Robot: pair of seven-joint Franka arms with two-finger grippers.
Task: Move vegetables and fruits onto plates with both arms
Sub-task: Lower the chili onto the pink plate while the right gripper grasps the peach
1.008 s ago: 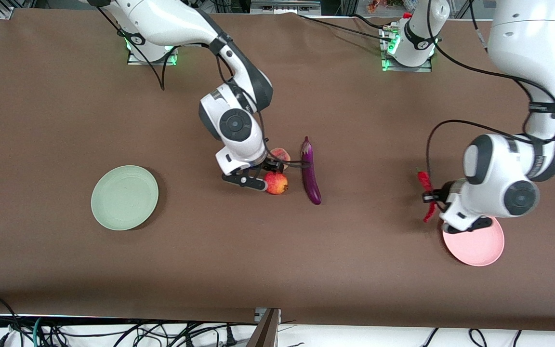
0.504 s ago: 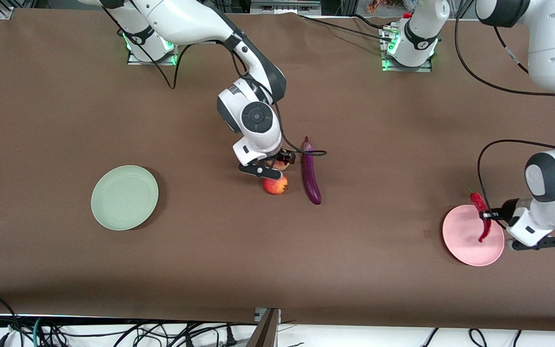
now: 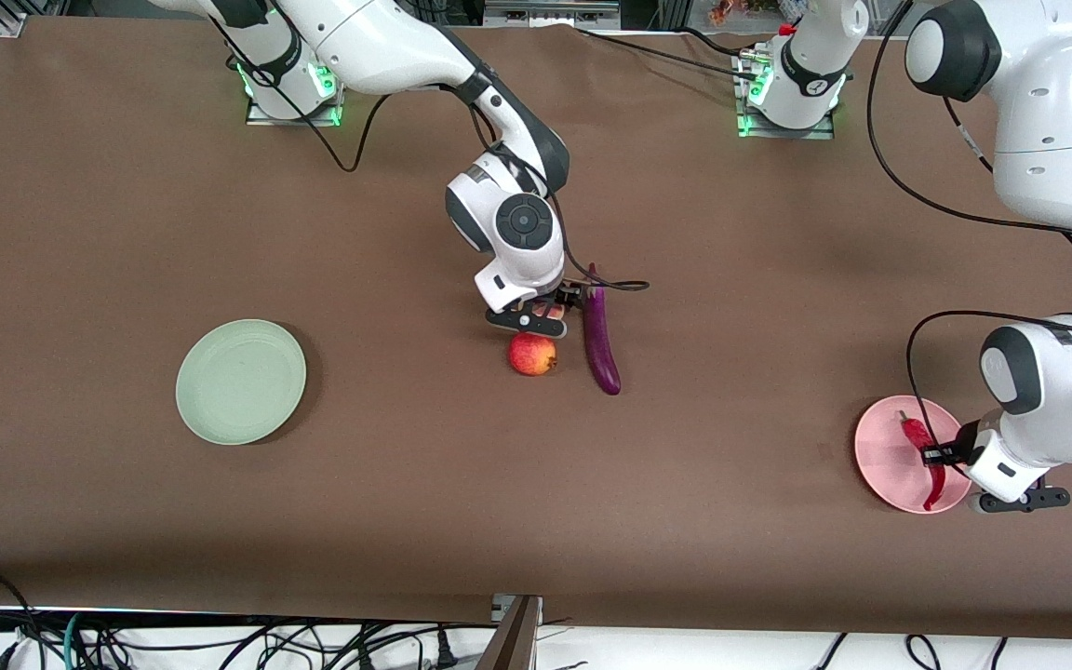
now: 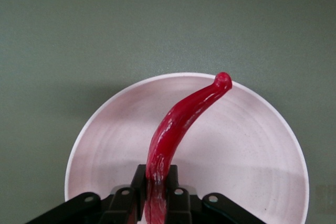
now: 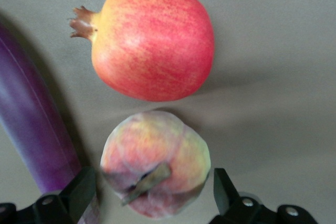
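Note:
My left gripper (image 3: 934,456) is shut on a curved red chili pepper (image 3: 919,437) low over the pale pink plate (image 3: 880,456). In the left wrist view the chili pepper (image 4: 178,124) runs out from the closed jaws (image 4: 156,182) across the pink plate (image 4: 252,145). My right gripper (image 3: 556,305) is down at mid-table, open, its fingers on either side of the peach (image 5: 155,171) with gaps showing. The red-yellow fruit (image 3: 533,355) lies just nearer the front camera. The purple eggplant (image 3: 599,340) lies right beside both fruits. From the front the peach is almost hidden.
The pale mint green plate (image 3: 240,381) sits bare toward the right arm's end of the table. In the right wrist view the eggplant (image 5: 31,124) lies close to one finger of the right gripper (image 5: 152,184), with the red-yellow fruit (image 5: 152,38) just past the peach.
My left arm has carried the chili from beside the pink plate to over it and lower. My right gripper has shifted from beside the fruits to the peach, staying open.

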